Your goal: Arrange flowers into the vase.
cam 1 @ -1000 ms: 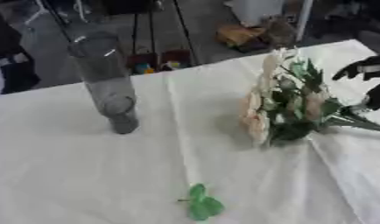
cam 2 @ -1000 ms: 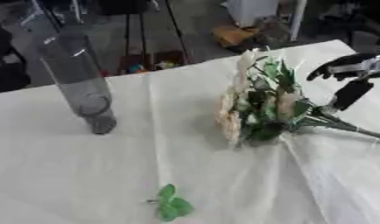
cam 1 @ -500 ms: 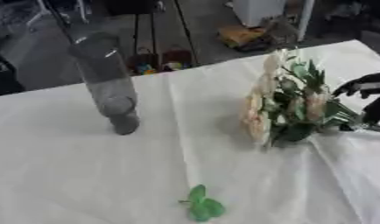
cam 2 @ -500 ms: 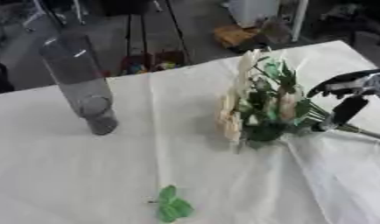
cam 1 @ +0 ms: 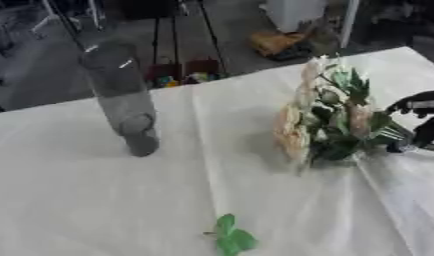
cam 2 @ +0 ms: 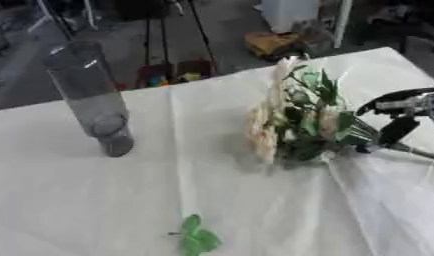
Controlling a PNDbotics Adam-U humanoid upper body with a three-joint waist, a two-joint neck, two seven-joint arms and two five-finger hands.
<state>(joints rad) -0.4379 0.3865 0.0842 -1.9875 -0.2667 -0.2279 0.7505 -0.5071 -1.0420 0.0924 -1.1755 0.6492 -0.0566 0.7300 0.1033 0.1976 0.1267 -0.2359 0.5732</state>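
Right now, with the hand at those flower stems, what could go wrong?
The right hand is at the stems beside the bouquet; lifting may snag the wrinkled tablecloth. The tall vase looks narrow and could tip when stems go in. A loose green leaf is left behind.

Looks like a lab or workshop space, not anyone's home. The table (cam 1: 98,200) is draped in a plain white cloth, and behind it there's bare grey floor, black tripod legs (cam 1: 181,30), a cardboard box (cam 2: 271,44) and random clutter lying around.
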